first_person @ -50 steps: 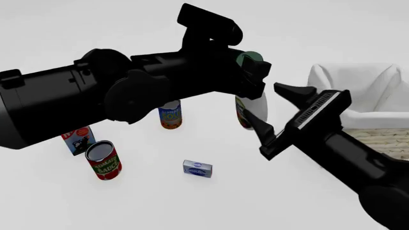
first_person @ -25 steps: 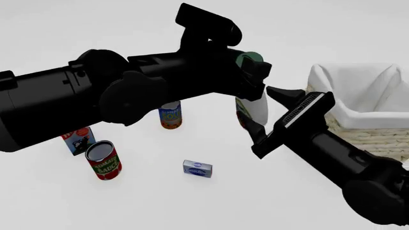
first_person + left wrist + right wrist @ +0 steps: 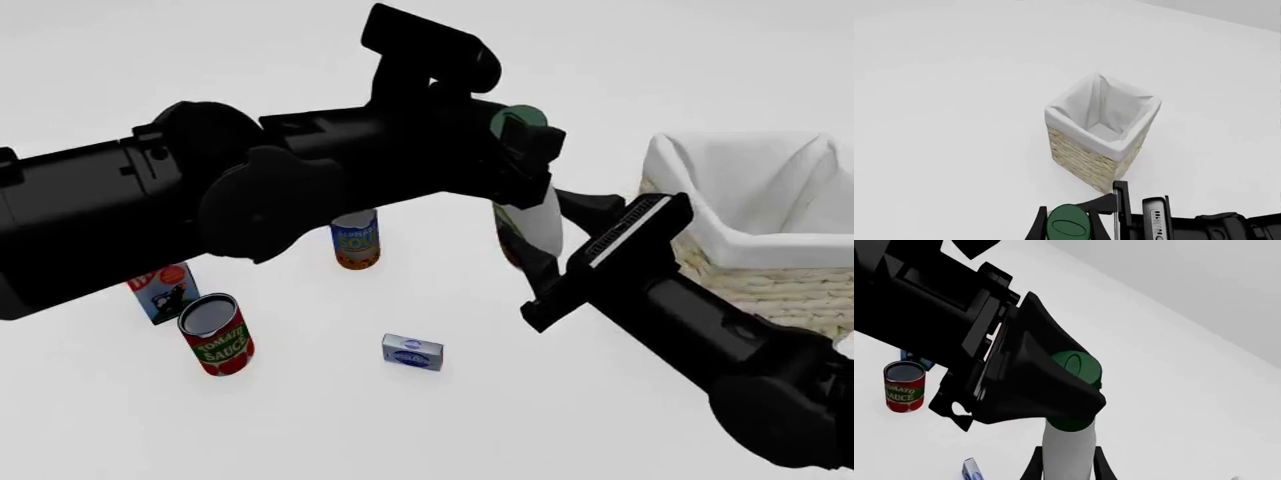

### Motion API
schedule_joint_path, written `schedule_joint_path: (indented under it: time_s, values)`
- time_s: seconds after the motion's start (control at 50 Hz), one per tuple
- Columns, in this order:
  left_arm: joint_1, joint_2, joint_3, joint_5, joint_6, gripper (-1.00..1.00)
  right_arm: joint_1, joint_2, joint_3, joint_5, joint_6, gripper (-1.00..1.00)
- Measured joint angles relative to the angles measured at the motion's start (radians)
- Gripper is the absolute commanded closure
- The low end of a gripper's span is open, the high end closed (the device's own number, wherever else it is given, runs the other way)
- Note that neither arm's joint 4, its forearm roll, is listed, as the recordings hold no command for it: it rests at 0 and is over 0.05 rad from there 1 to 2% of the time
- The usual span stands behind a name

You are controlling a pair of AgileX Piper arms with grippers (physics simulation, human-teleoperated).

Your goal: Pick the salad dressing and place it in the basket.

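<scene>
Woven tan wicker with a white cloth liner makes up the basket [image 3: 747,235], which stands at about three o'clock on the table in the front view; the left wrist view looks into it and shows only bare liner [image 3: 1104,117] inside. The salad dressing [image 3: 530,225] sits near the table's centre, just at nine o'clock of the basket, upright, its dark green cap [image 3: 515,123] gripped by the left gripper [image 3: 523,150], jaws closed on the cap. The right gripper [image 3: 587,240] brackets the bottle's white body with its fingers either side; whether they press it I cannot tell. At seven o'clock a tomato sauce can [image 3: 214,332] stands closed, its metal lid grey, near a soup can [image 3: 355,238] and a small box [image 3: 412,352].
</scene>
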Motion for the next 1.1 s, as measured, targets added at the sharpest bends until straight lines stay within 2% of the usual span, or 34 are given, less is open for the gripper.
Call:
schedule_joint_path:
  time_s: [0.12, 0.14, 0.8, 1.1]
  values:
    - [-0.002, -0.002, 0.002, 0.001, -0.005, 1.00, 0.002, -0.001, 0.001, -0.001, 0.000, 1.00]
    - [-0.003, -0.001, 0.000, 0.004, -0.008, -1.00, 0.002, -0.001, 0.002, -0.001, 0.000, 1.00]
    - [-0.035, 0.005, -0.027, 0.039, -0.023, -1.00, 0.012, 0.017, 0.012, -0.021, 0.008, 1.00]
    - [-0.030, -0.011, -0.054, 0.055, -0.001, -1.00, 0.019, 0.025, 0.018, -0.027, 0.011, 1.00]
